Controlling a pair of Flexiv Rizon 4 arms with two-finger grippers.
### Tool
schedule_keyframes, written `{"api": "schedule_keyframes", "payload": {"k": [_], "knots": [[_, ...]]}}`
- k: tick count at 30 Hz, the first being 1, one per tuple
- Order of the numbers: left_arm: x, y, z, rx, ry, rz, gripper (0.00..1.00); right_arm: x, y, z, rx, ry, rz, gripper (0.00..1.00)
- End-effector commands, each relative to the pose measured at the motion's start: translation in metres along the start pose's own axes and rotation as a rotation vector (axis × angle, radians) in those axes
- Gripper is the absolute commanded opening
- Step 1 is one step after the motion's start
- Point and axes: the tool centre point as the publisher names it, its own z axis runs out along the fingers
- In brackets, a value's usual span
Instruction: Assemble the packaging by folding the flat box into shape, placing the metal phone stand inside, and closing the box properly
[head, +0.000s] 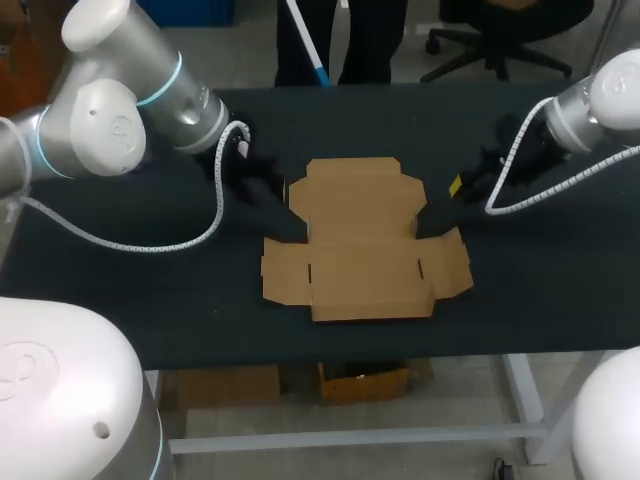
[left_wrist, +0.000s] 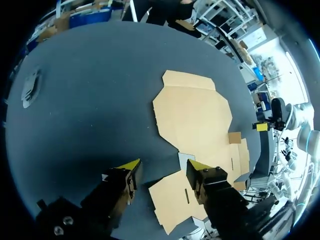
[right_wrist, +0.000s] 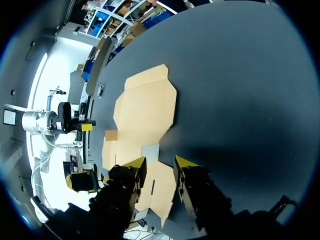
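Nearest to the wrist cameras are my own fingers. The left gripper stands released with its yellow tips spread wide, holding nothing. One corner of the flat box shows below and between the tips. The right gripper is likewise slack and empty, its tips apart over the opposite side of the same cardboard. From the head view the box lies unfolded in the middle of the dark table, flaps spread out, between the two grippers. The left gripper sits just beside its far left corner, black on black and hard to pick out. The right gripper is near the right edge, with one yellow tip showing. The cardboard reads as plain brown. A small pale grey patch sits where the flaps meet the main panel, and I cannot tell whether it is a label. A small grey object lies on the table well apart from the box, too small to identify. In the head view my left arm covers that part of the table.
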Motion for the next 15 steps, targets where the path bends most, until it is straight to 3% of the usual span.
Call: {"api": "schedule_keyframes", "payload": {"k": [1,2,3,4,15], "knots": [[-0.002,0.000,-0.005,0.003,0.003,0.000,1.00,-0.004,0.008,-0.003,0.013,0.079,-0.002,0.49],[-0.002,-0.001,-0.006,0.003,0.004,0.001,1.00,-0.004,0.009,-0.004,0.013,0.084,-0.001,0.58],[-0.002,-0.002,-0.007,0.004,0.005,0.001,1.00,-0.004,0.010,-0.004,0.013,0.086,0.000,0.88],[-0.002,-0.002,-0.008,0.005,0.013,0.003,1.00,-0.003,0.011,-0.004,0.012,0.085,0.000,1.00],[-0.003,-0.009,-0.033,-0.039,-0.015,-0.007,1.00,0.008,0.015,-0.021,0.013,0.040,-0.004,1.00]]}}
